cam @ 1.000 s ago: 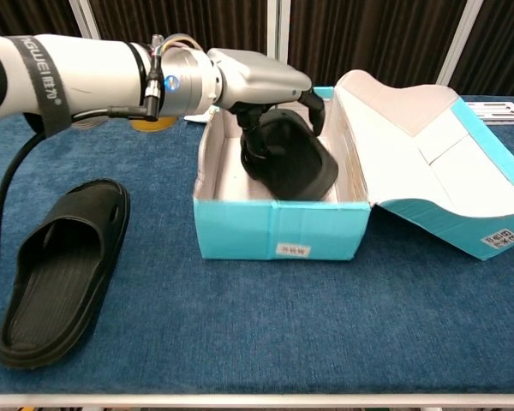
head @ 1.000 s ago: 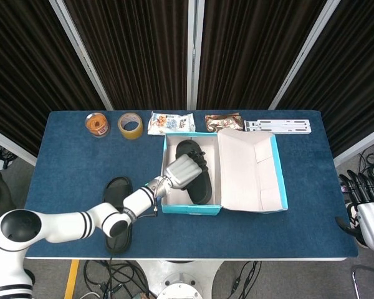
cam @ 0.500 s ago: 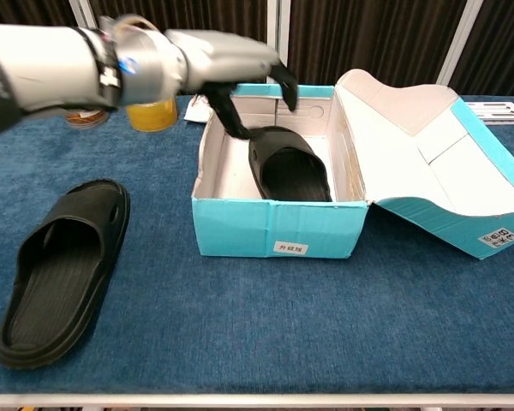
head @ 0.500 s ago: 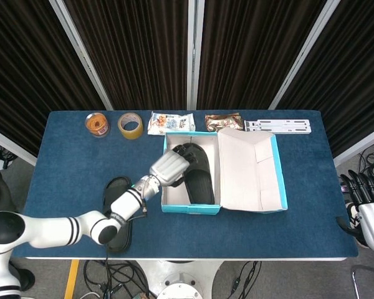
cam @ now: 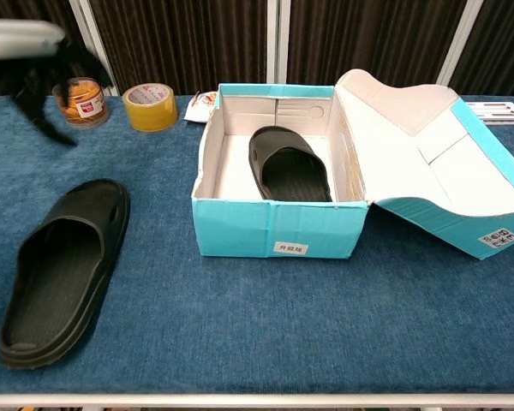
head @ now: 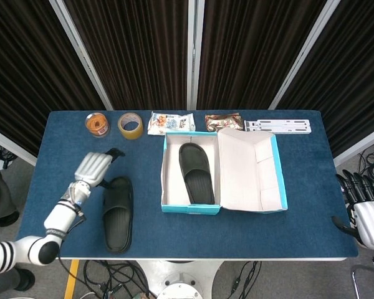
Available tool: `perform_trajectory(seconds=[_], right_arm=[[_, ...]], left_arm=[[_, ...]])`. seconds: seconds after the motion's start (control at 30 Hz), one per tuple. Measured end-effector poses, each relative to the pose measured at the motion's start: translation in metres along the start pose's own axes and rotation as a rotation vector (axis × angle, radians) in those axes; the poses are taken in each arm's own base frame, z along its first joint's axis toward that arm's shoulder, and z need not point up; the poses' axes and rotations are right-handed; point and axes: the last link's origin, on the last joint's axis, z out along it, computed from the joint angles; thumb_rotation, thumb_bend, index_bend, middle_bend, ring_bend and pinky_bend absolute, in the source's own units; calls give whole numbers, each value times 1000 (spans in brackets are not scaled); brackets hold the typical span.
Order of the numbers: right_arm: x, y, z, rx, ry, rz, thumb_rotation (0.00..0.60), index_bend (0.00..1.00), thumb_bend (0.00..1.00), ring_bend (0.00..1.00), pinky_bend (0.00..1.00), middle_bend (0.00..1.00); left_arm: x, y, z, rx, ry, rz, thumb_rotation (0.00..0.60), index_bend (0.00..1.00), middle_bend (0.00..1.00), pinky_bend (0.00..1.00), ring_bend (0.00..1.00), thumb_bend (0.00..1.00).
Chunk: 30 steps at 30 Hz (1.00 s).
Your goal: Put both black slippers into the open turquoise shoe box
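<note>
Lying lower left beside the open turquoise cardboard shoe box (head: pixel 191 208) holding its mate (head: pixel 195 172), the light, flexible black rubber slipper (head: pixel 118 212) looks best gripped by its strap, left hand (head: pixel 94 167) empty with fingers apart, right hand (head: pixel 366 208) likewise at the right edge.

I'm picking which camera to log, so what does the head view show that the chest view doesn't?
Head view only: the right hand off the table's right edge, the brown snack packet, and the whole white bracket.

Chest view only: the white label on the box front.

Both: the turquoise shoe box holding one slipper, the other slipper on the table, and the empty left hand.
</note>
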Motion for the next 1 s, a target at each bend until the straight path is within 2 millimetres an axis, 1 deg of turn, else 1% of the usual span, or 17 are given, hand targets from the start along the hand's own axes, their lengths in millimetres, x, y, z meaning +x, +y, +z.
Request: perform_trajectory(seconds=[0.1,0.2,0.3,0.57,0.77,0.87,0.93,1.0], right_arm=[[-2,-2,1,6,-4,1,600,0,100,0,83,31],[-2,-3,3,8,-6,0,600,0,101,0,84,31],[-2,-4,4,11,-5,0,600,0,101,0,85,31],[-4,-5,4,10,-10,2,600,0,102,0,90,31],[-3,-2,3,-1,-10,2,600,0,106,0,91,31],[-4,-2,4,0,-11,6,600,0,107,0,94,31],[-5,-2,4,2,-10,7,600,0,106,0,99,32],[-6,-2,4,2,-10,9,600,0,107,0,106,33]], left_arm=[[-16,-12,-16,39,-78,-8,600,151,126,643,518,13],[-25,-17,-27,59,-126,-47,600,139,118,679,523,4],[-36,-19,-34,60,-154,-56,600,128,93,687,523,1],[-60,-10,-24,66,-274,-97,600,124,87,699,564,0],[-69,2,-14,64,-317,-140,600,125,92,716,598,0],[-71,6,-10,65,-323,-152,600,140,124,743,626,0],[-72,8,-7,68,-321,-152,600,213,217,788,666,10],[-74,9,-3,79,-304,-148,600,301,313,807,695,57]])
